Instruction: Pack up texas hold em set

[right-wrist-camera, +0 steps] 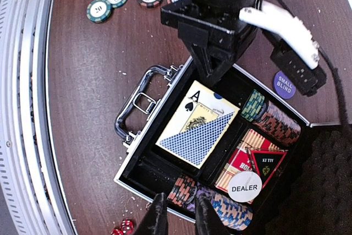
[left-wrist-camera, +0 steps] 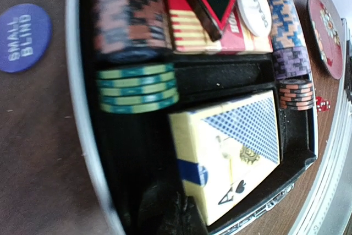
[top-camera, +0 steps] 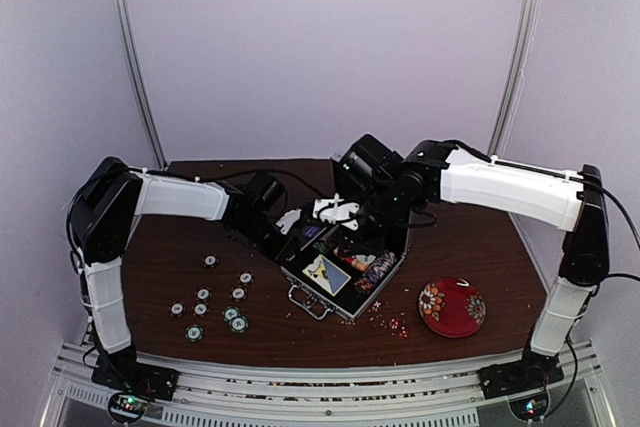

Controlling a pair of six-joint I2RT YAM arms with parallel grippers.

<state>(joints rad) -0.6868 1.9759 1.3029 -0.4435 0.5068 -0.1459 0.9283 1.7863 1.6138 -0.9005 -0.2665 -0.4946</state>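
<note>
Lying open on the counter (top-camera: 480,237) between both arms, the silver briefcase (top-camera: 345,313) has loose chips (top-camera: 238,324) to its left. From the left wrist, the card deck box (left-wrist-camera: 231,152) lies flat inside it, beside stacked green chips (left-wrist-camera: 137,87). From the right wrist, the left tool (right-wrist-camera: 212,71) is closed and empty over the box. The right tool (right-wrist-camera: 179,216) is parted slightly, holding nothing.

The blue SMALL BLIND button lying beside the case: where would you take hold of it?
By its rim, from straight above: the SMALL BLIND button is a thin disc lying flat on the table. Probably pinch along the briefcase wall, so neither finger meets it.
</note>
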